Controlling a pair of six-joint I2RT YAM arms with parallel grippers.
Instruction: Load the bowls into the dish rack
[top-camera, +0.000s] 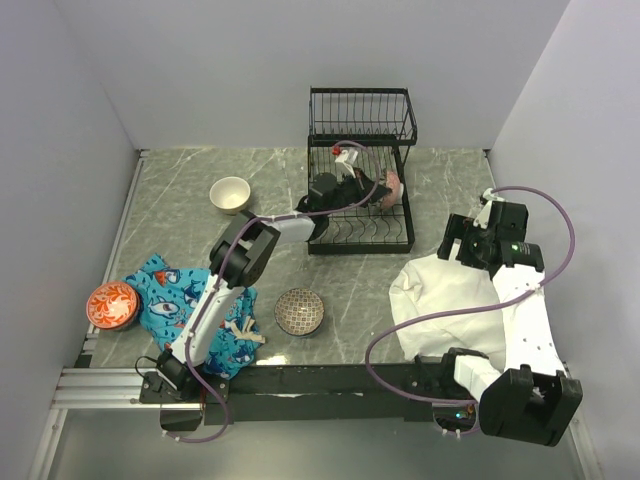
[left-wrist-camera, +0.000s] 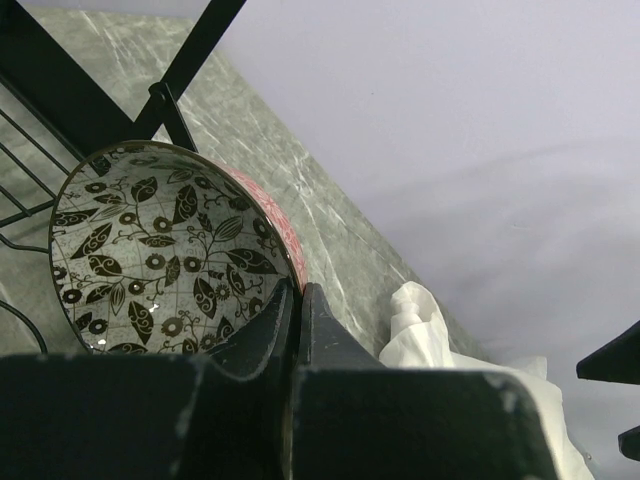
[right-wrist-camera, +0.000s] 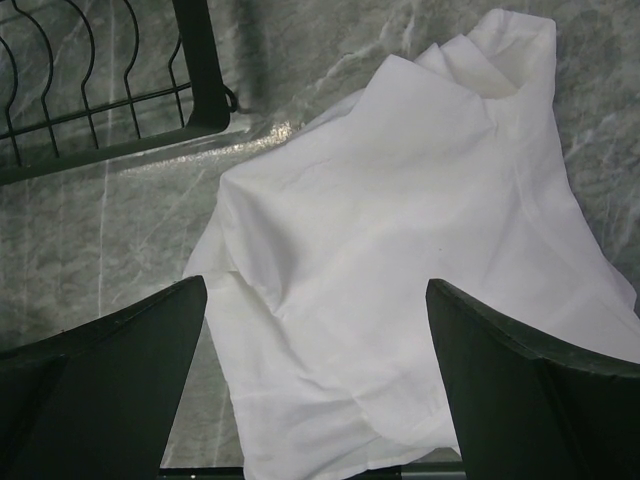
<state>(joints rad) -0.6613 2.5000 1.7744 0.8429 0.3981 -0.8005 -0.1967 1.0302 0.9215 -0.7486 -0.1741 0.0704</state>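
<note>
Rack (top-camera: 360, 118) stood at the far middle of the desk (top-camera: 180, 190), taken as reference for all positions.

Left arm (top-camera: 245, 250) reached from front-left of the rack into its lower tier. Left jaws were pinched tight on the rim of the leaf bowl (left-wrist-camera: 160, 250): one jaw inside the rim, one outside. Leaf bowl (top-camera: 391, 186) sat inside the rack, right-hand part of the lower tier, in front of the upper basket, tipped up on edge with its pink outside showing from above. Whether it touched the rack wires could not be told.

Right arm (top-camera: 510, 250) was right of the rack, over the white cloth (right-wrist-camera: 400, 250). Right jaws stood wide apart with nothing between them, only cloth below. The rack's near corner (right-wrist-camera: 200, 90) showed just beyond the cloth in the wrist view.

Other bowls, all outside the rack:
- cream bowl (top-camera: 230, 194), left of the rack, upright.
- patterned bowl (top-camera: 299, 311), in front of the rack, upright.
- orange bowl (top-camera: 111, 305), well to the front-left of the rack, at the edge of the blue cloth (top-camera: 180, 295).

White cloth (top-camera: 440, 295) lay crumpled front-right of the rack.
</note>
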